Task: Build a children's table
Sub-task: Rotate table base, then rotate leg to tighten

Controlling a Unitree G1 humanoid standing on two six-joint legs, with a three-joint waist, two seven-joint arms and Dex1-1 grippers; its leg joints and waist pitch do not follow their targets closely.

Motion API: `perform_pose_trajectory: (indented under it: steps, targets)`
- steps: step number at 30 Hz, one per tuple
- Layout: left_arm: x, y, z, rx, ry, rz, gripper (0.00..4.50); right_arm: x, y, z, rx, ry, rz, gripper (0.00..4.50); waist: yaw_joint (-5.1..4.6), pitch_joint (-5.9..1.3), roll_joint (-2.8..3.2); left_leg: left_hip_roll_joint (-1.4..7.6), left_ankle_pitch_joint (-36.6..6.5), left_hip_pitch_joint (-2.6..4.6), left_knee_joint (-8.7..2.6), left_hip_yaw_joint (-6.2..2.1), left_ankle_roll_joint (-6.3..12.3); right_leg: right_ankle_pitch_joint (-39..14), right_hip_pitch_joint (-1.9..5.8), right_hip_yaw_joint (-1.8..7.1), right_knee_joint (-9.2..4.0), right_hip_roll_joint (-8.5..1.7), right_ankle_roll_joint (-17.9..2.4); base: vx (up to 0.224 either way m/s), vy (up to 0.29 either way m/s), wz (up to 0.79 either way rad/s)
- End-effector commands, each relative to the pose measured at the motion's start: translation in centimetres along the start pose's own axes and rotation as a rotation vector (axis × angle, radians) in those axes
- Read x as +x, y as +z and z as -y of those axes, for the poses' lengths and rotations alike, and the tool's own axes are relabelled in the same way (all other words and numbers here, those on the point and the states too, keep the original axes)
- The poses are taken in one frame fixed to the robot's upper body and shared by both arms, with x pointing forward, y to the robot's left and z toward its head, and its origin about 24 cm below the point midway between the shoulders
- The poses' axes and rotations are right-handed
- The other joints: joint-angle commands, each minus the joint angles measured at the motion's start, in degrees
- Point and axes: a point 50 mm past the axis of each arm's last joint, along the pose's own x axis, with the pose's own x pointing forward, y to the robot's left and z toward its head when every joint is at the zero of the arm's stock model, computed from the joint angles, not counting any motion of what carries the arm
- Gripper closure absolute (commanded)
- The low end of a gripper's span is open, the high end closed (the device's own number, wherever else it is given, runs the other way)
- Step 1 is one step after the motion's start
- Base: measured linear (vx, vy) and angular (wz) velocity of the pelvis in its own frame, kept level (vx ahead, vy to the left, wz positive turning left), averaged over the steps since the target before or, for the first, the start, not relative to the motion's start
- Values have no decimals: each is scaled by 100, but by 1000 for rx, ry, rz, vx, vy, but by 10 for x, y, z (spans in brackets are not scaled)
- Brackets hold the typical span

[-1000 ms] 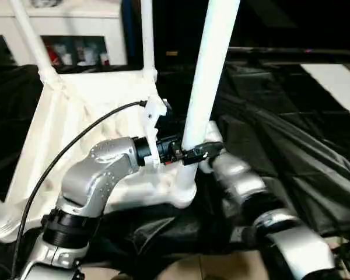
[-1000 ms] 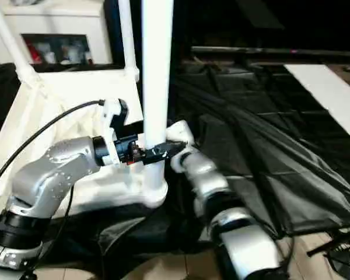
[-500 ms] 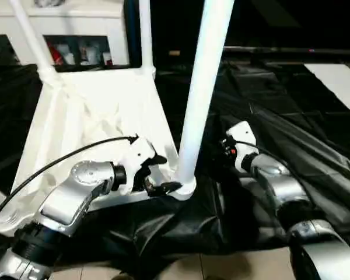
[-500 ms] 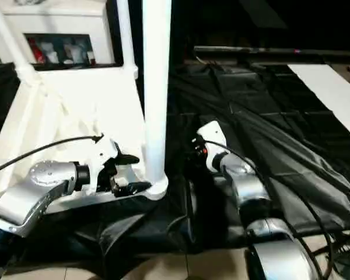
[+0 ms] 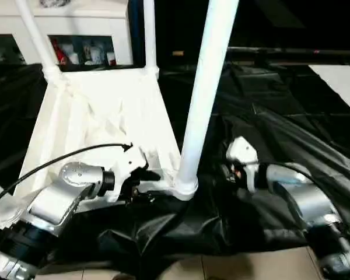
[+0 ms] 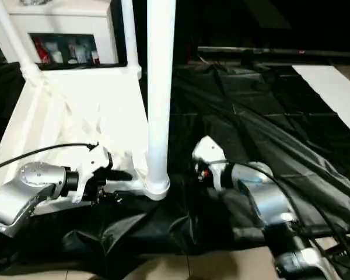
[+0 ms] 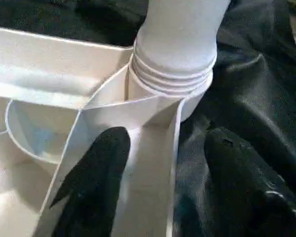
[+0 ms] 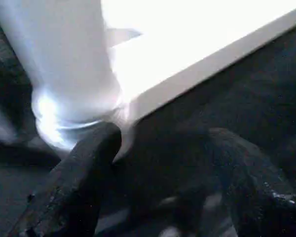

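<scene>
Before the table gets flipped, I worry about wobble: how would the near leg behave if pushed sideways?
The near leg stands upright in its corner socket, so it would probably hold. Tall and slim, it may flex slightly. The light-looking tabletop might slide on the black cloth.

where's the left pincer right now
In the left eye view the left pincer sits low at the near edge of the upturned tabletop, just left of the near corner socket where the closest leg stands.
</scene>
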Motion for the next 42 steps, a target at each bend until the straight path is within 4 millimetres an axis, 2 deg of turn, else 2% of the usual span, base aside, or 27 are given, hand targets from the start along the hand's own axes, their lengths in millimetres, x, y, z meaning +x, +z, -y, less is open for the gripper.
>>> perform_pose_trajectory:
  steps: [1,7,15,23,27,28,31,32,35,36,39,42]
  targets:
    - [1,-2,0,16,-8,-23,205,-2,4,-3,-13,29,-6,121,26,-389,102,217,-811,54,-394,-73,163,-228,288,323,-457,-443,-1298,0,0,0]
    - [0,-2,-2,6,-15,-21,254,-4,5,-4,-9,36,-20,121,28,-382,97,218,-906,60,-396,-73,101,-479,284,328,-481,-459,-1287,0,0,0]
    - [-2,-7,-1,0,-31,-40,318,-6,7,-5,-3,34,-28,121,32,-399,96,214,-734,51,-383,-75,141,-153,301,323,-443,-450,-1327,0,0,0]
    - [-4,-13,-2,-15,-33,-50,401,-6,6,-5,-14,28,-39,121,30,-395,84,212,-778,54,-382,-72,131,-288,299,326,-455,-455,-1312,0,0,0]
    - [-4,-15,-2,-21,-34,-52,424,-6,6,-5,-14,28,-39,121,28,-402,88,215,-726,56,-379,-73,139,-185,299,323,-443,-452,-1330,0,0,0]
    - [-4,-15,-2,-21,-34,-52,443,-6,7,-5,-14,28,-39,121,29,-406,91,217,-687,55,-378,-75,154,-109,301,322,-435,-452,-1344,0,0,0]
    - [-3,-15,-2,-31,-25,-41,443,-5,7,-6,0,35,-28,121,22,-410,87,211,-648,48,-371,-73,172,8,312,323,-423,-454,-1372,0,0,0]
    - [-2,-14,-2,-39,-18,-28,450,-5,7,-6,12,39,-20,93,21,-412,79,206,-621,48,-365,-69,190,50,315,325,-421,-450,-1388,0,0,0]
    - [7,-7,-4,-71,7,16,450,-3,8,-6,38,36,-1,83,27,-406,71,213,-718,54,-369,-65,181,-95,313,324,-439,-463,-1397,0,0,0]
    - [10,-5,-5,-72,13,23,450,-2,9,-5,37,32,4,49,21,-402,41,209,-730,52,-368,-62,190,-163,317,326,-450,-460,-1378,0,0,0]
    - [16,-2,-6,-67,28,32,450,0,11,-4,31,28,15,41,27,-397,50,199,-725,43,-363,-61,201,-415,311,330,-476,-468,-1290,0,0,0]
    - [26,2,-6,-47,33,32,450,8,14,-1,-12,-7,18,6,12,-406,60,190,-690,40,-355,-59,187,-493,301,324,-487,-465,-1247,0,0,0]
